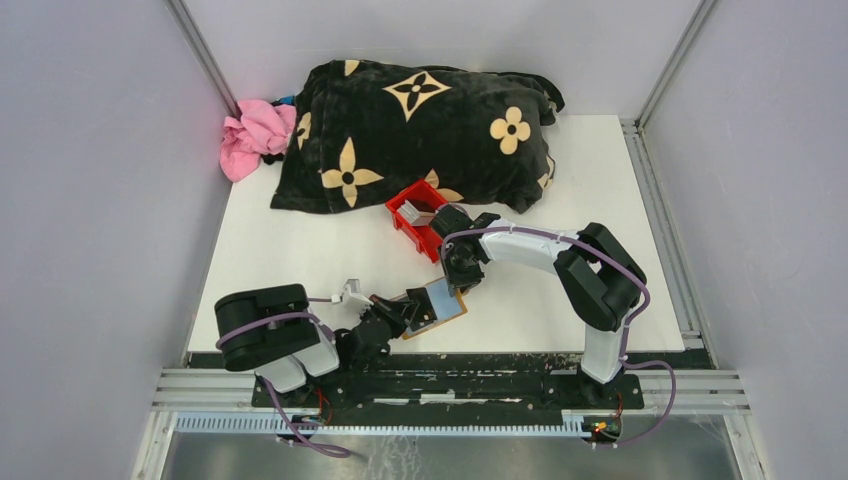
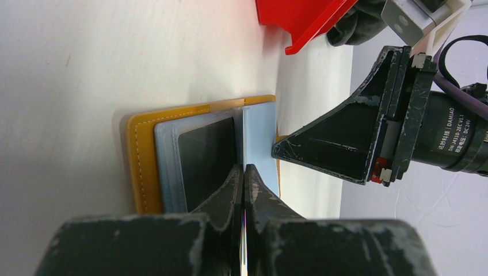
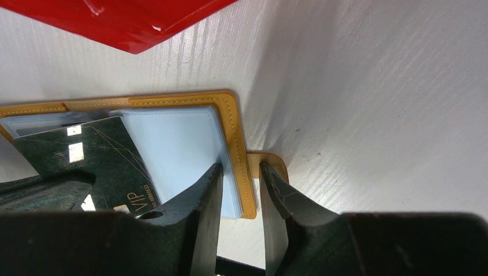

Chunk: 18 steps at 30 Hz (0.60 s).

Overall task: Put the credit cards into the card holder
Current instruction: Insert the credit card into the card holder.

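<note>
Fingers (image 2: 224, 195) of left gripper (image 2: 244, 168) pressed shut on a dark credit card (image 3: 98, 161), arm folded low, reaching rightward. Astride card holder (image 3: 172, 144) edge, right gripper (image 3: 241, 167) narrow — pinch hard to judge. Card's near end hidden by fingers. Holder tan, open flat near red bin (image 3: 115, 23), pale blue pockets up.

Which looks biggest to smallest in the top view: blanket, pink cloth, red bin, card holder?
1. blanket, by far
2. pink cloth, partly under the blanket
3. red bin and card holder: they look alike and both are partly covered, so unranked
</note>
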Each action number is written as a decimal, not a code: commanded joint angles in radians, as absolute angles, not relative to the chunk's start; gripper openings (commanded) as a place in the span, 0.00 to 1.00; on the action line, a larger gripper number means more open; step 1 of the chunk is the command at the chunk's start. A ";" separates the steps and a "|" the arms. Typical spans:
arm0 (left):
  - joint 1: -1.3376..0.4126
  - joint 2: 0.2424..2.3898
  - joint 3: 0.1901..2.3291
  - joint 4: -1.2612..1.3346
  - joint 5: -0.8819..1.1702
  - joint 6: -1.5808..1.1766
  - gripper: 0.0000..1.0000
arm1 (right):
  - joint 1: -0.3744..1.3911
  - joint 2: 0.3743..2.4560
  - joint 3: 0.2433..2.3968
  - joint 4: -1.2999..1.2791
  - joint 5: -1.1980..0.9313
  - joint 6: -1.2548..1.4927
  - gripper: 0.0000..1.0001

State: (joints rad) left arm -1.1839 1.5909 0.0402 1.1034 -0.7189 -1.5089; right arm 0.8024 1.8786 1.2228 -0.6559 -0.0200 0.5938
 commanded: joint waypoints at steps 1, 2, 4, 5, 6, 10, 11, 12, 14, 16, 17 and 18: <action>-1.177 1.606 0.055 1.154 -0.715 -1.462 0.03 | 0.804 1.934 1.196 -0.661 0.000 0.581 0.36; -1.176 1.607 0.055 1.154 -0.716 -1.463 0.03 | 0.804 1.934 1.197 -0.661 0.000 0.581 0.36; -1.177 1.611 0.057 1.154 -0.714 -1.465 0.03 | 0.804 1.934 1.195 -0.661 0.000 0.581 0.36; -1.177 1.611 0.057 1.153 -0.713 -1.465 0.03 | 0.803 1.934 1.195 -0.660 -0.001 0.581 0.36; -1.177 1.611 0.058 1.152 -0.712 -1.466 0.03 | 0.803 1.934 1.194 -0.660 -0.002 0.581 0.36; -1.177 1.606 0.062 1.121 -0.713 -1.483 0.03 | 0.803 1.936 1.193 -0.656 -0.003 0.583 0.36; -1.176 1.601 0.064 1.100 -0.715 -1.489 0.03 | 0.802 1.936 1.193 -0.656 -0.004 0.582 0.36; -1.177 1.597 0.068 1.083 -0.717 -1.494 0.03 | 0.802 1.936 1.193 -0.656 -0.005 0.583 0.36; -1.176 1.585 0.075 1.049 -0.721 -1.499 0.03 | 0.802 1.936 1.192 -0.656 -0.005 0.583 0.36; -1.175 1.577 0.084 1.015 -0.725 -1.505 0.03 | 0.801 1.937 1.191 -0.657 -0.007 0.583 0.36; -1.175 1.575 0.088 1.004 -0.727 -1.506 0.03 | 0.801 1.937 1.192 -0.656 -0.006 0.583 0.36; -1.176 1.575 0.090 0.999 -0.728 -1.507 0.03 | 0.801 1.937 1.192 -0.656 -0.006 0.582 0.36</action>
